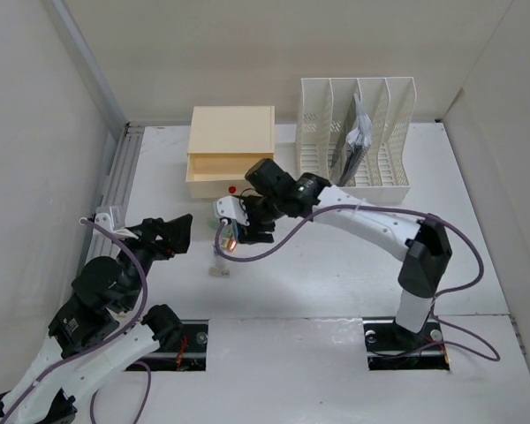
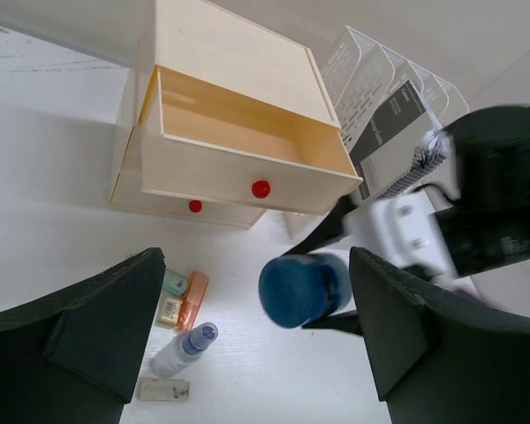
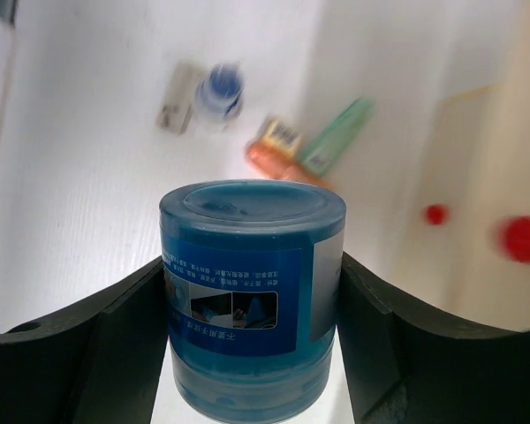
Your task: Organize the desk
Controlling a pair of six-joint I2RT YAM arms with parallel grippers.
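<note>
The desk [image 1: 336, 274] is a large white tabletop. My right gripper [image 1: 237, 223] is shut on a blue jar [image 3: 252, 300] and holds it on its side above the desk, in front of the cream drawer box [image 1: 230, 141]. The jar also shows in the left wrist view [image 2: 305, 287]. The box's upper drawer [image 2: 238, 146] stands open and looks empty. My left gripper [image 1: 181, 234] is open and empty, just left of the jar and of a small spray bottle [image 2: 181, 351].
A white eraser [image 2: 163, 389], an orange item [image 2: 193, 300], a green item [image 2: 175, 283] and a yellow item [image 2: 167, 309] lie near the spray bottle. A white slotted file rack [image 1: 358, 132] holding a notebook [image 1: 355, 141] stands at the back right.
</note>
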